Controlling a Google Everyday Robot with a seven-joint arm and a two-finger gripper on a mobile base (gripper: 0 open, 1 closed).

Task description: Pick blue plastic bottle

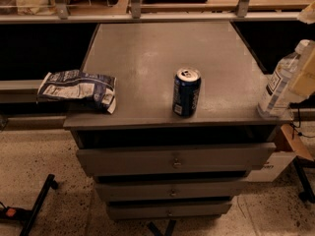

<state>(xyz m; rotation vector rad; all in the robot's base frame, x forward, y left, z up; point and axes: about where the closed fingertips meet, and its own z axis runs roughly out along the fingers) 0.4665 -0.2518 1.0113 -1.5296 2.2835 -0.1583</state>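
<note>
The blue plastic bottle is clear with a white cap and a white label with dark print. It stands at the right front corner of the grey cabinet top, leaning slightly to the right. My gripper shows as a cream-coloured part at the right edge of the camera view. It lies against the right side of the bottle's upper body and overlaps it. Most of the gripper is cut off by the frame edge.
A dark blue drink can stands upright near the front middle of the cabinet top. A crumpled snack bag lies at the front left corner. Drawers sit below, the top one slightly open. A cardboard box is on the floor at the right.
</note>
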